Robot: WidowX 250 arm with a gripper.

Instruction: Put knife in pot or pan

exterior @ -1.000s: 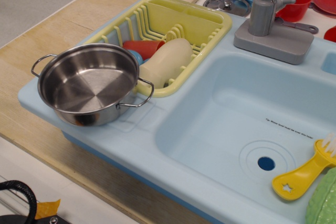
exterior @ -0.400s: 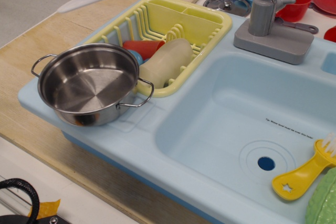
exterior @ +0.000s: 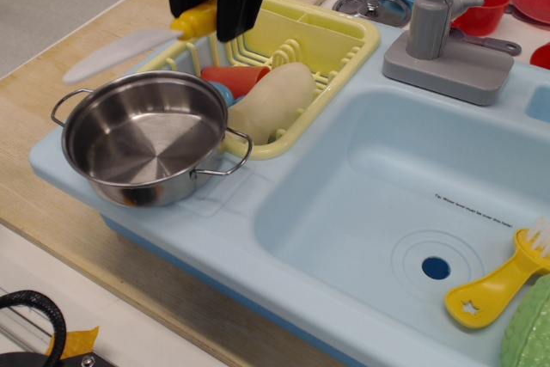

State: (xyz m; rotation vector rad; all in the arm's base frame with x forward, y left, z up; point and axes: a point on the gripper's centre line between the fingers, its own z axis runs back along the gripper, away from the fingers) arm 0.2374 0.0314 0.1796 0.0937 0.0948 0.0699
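The knife has a long white blade and a short yellow handle. My black gripper is shut on the yellow handle and holds the knife in the air. The blade points left, over the wooden table, above and behind the pot's far left rim. The pot is a shallow shiny steel one with two wire loop handles. It stands empty on the left corner of the blue sink unit, in front of and below the gripper.
A yellow dish rack behind the pot holds a red cup and a cream object. A grey faucet stands at the back. A yellow star brush and a green thing lie in the basin. A steel lid and coloured dishes lie behind.
My gripper has come down and toward the front left with the knife, from the top edge of the frame to just above the dish rack's left end. The pot has not moved.
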